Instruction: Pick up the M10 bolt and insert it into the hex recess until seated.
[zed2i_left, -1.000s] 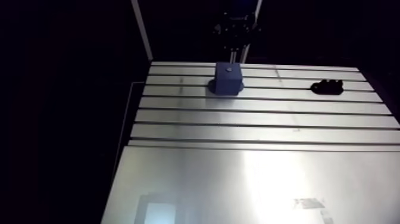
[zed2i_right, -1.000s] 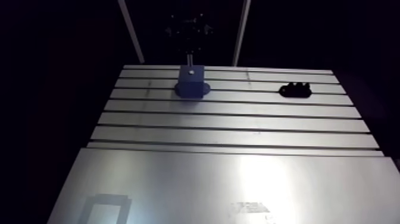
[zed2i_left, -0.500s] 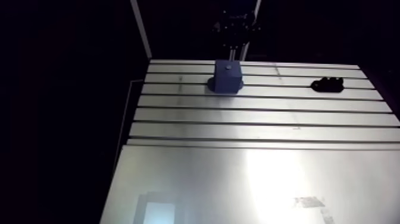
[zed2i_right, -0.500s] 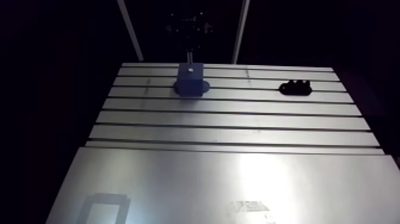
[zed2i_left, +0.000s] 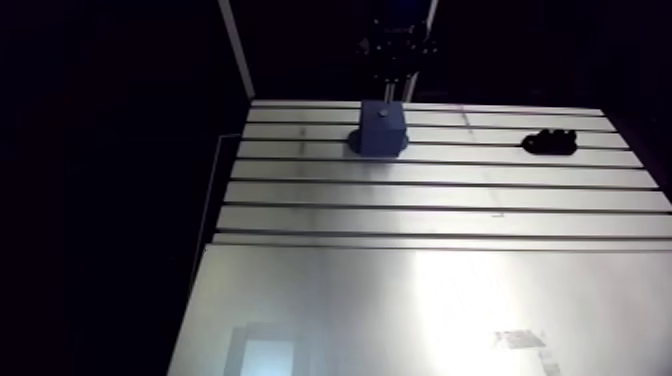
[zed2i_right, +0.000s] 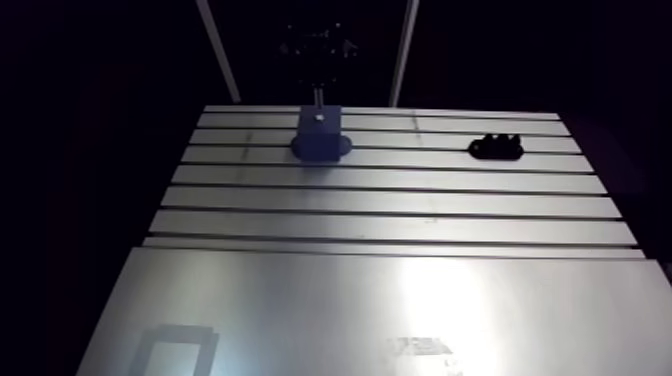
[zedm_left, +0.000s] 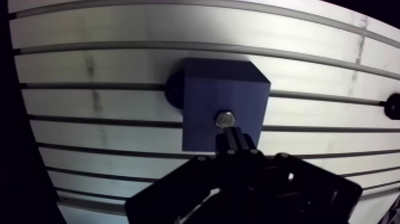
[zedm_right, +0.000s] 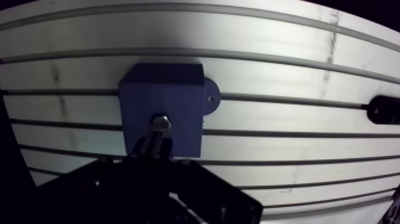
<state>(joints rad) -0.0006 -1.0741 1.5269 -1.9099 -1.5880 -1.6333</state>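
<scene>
Pinched nearly together, the hand (zedm_left: 233, 138) stands straight over the blue block (zedm_left: 205, 98), its two fingers drawn close just above the bolt (zedm_left: 225, 119). In the wrist view the bolt's grey hexagonal head shows just ahead of the fingertips, on the block's top face, about in the middle. Whether the head is sunk fully into the block cannot be told. In the arm view a thin pale line runs between the hand and the block's top. The block stands upright on a round-ended foot (zedm_right: 212, 98) that sticks out at both sides and rests on the slotted metal surface (zedm_left: 107, 59). Farther off, well apart from the block, a small black part (zed2i_left: 550, 143) lies on the same surface.
</scene>
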